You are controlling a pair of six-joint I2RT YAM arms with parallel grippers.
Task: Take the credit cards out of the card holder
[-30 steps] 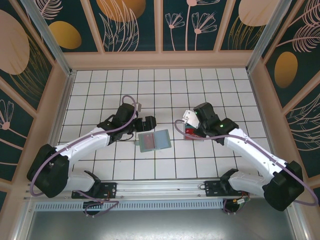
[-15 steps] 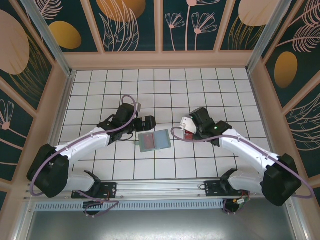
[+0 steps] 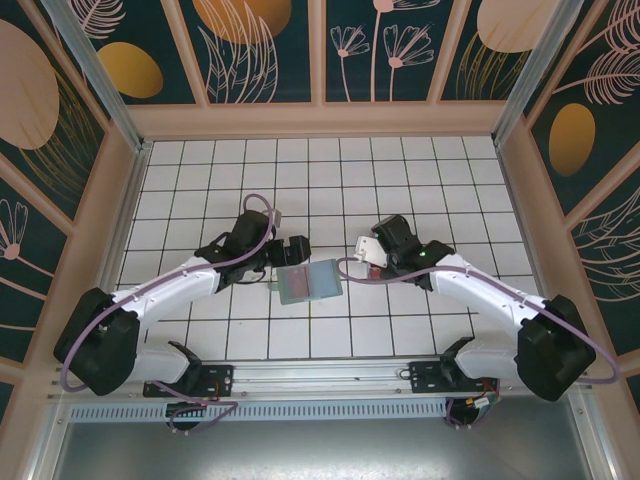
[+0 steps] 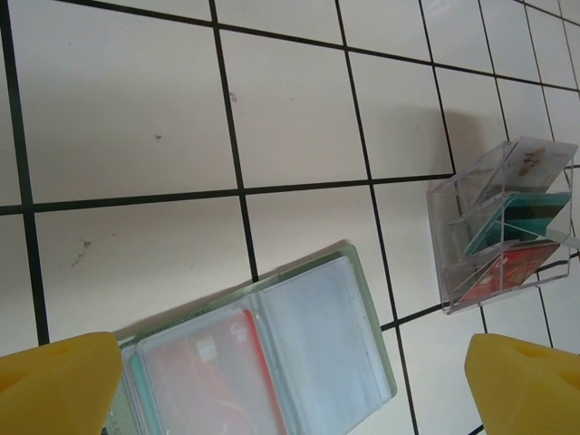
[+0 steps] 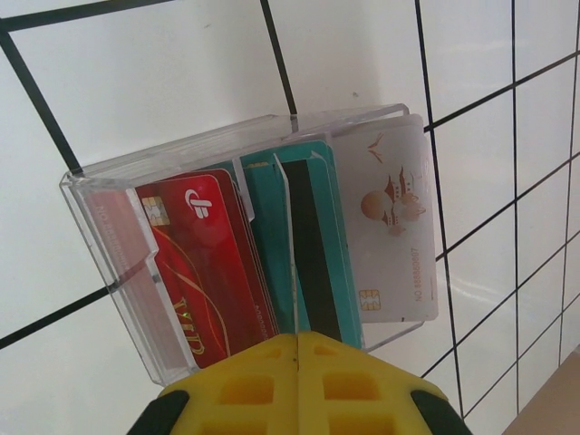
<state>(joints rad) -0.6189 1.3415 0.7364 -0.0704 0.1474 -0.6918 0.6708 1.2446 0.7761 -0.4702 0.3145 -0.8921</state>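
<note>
Your left tool (image 4: pixel 292 379) hangs over the far left corner of the card holder (image 3: pixel 309 283). Its yellow fingers are spread wide and hold nothing.

The card holder lies opened flat on the white tiled desk (image 4: pixel 118 118). It has a sage-green edge and clear pockets. The left pocket holds a red card (image 4: pixel 213 376) with a teal edge showing under it. The right pocket looks empty.

These credit cards are likely light, thin, stiff and slick, and they sit snugly in soft plastic. The holder is light too, so it will probably slide or lift with any pull. Judge the best hold to be a pinch on whatever card edge shows at the pocket mouth, pulling along the pocket. The empty half would need pressing down meanwhile.

To the right of the card holder, a little apart, sits a clear plastic box (image 4: pixel 503 227) with dividers. From the right wrist camera, it holds a second red card (image 5: pixel 208 263), a black-striped teal card (image 5: pixel 308 245) and a white card (image 5: pixel 394 227).

Your right tool (image 5: pixel 294 362) is at that box, on the side away from the card holder. Its fingers are closed together. A separate thin card, seen edge-on in front of the black-striped teal card, runs into their seam, so it looks pinched there.
</note>
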